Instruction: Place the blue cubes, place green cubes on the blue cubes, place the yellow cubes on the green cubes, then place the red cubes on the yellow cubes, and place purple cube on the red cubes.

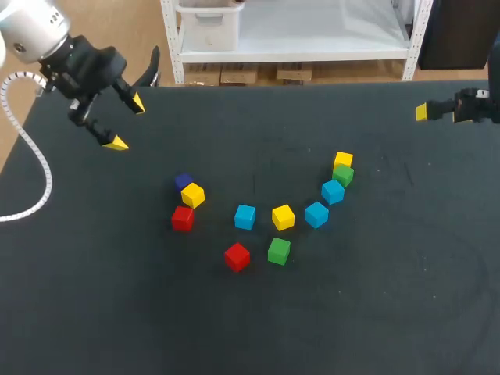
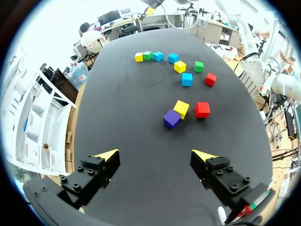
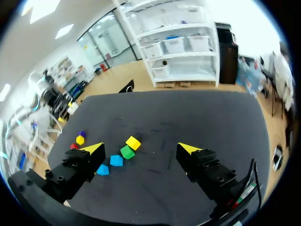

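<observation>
Cubes of plain solid colour lie loose on the black table [image 1: 94,312], each resting on its surface. Closest to my left gripper [image 1: 126,123] is the purple cube [image 1: 183,181], which touches a yellow cube [image 1: 193,195], with a red cube [image 1: 182,218] just beside them. All three lie ahead of its fingers, which are spread wide with nothing between. Farther on sit a lone blue cube [image 1: 244,216], a second red cube [image 1: 237,256] and a second green cube [image 1: 278,251]. The end yellow cube [image 1: 343,160], green cube [image 1: 343,175] and blue cube [image 1: 333,191] form a tight row, well apart from my right gripper [image 3: 141,149], which is likewise spread wide and holds nothing.
</observation>
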You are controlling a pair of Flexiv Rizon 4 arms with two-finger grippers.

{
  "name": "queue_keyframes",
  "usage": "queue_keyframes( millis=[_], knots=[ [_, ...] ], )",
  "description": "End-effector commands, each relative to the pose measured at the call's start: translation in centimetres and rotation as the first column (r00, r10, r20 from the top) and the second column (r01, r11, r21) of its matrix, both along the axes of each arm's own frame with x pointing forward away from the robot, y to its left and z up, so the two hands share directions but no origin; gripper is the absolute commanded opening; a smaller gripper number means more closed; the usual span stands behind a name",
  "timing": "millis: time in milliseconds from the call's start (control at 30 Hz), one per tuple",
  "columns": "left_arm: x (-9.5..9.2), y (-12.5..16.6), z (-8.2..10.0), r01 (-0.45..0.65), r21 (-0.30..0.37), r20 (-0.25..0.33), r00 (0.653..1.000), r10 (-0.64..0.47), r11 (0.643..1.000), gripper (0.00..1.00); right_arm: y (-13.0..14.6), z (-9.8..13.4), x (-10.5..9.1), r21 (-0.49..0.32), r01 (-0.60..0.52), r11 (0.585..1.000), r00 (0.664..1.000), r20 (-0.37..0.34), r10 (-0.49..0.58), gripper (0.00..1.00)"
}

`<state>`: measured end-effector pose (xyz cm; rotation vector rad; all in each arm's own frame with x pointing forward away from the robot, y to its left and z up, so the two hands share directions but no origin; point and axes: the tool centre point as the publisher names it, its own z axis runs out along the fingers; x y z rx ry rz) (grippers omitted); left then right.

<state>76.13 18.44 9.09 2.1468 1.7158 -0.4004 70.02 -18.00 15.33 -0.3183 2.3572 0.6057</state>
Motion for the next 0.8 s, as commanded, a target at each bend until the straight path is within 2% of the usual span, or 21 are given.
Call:
queue_keyframes(
  millis=[33,100,200,300,367,400,433,800],
  knots=[
    [-0.2,0.0,0.0,-0.002,0.002,0.004,1.000,0.002,1.000,1.00,0.9,0.6,0.0,-0.254,-0.355,0.900,0.926,0.034,0.375,1.00],
    [-0.2,0.0,0.0,-0.002,0.002,0.004,1.000,0.002,1.000,1.00,1.1,1.2,-0.1,-0.279,-0.491,0.825,0.852,0.040,0.521,1.00],
    [-0.2,0.0,0.0,-0.002,0.002,0.004,1.000,0.002,1.000,1.00,1.1,1.7,-0.2,-0.337,-0.646,0.685,0.726,0.007,0.688,1.00],
    [-0.2,0.0,0.0,-0.002,0.002,0.004,1.000,0.002,1.000,1.00,0.5,1.8,-0.5,-0.339,-0.775,0.534,0.579,-0.041,0.814,1.00],
    [-0.2,0.0,0.0,-0.002,0.002,0.004,1.000,0.002,1.000,1.00,0.0,1.7,-0.9,-0.270,-0.850,0.452,0.486,-0.073,0.871,1.00],
    [-0.2,0.0,0.0,-0.002,0.002,0.004,1.000,0.002,1.000,1.00,-0.3,1.4,-1.0,-0.263,-0.850,0.456,0.493,-0.093,0.865,1.00],
    [-0.2,0.0,0.0,-0.002,0.002,0.004,1.000,0.002,1.000,1.00,-0.6,0.8,-0.6,-0.224,-0.806,0.548,0.577,-0.095,0.811,1.00],
    [-0.2,0.0,0.0,-0.002,0.002,0.004,1.000,0.002,1.000,1.00,-0.6,0.8,-0.6,-0.224,-0.806,0.548,0.577,-0.095,0.811,1.00]
  ],
)
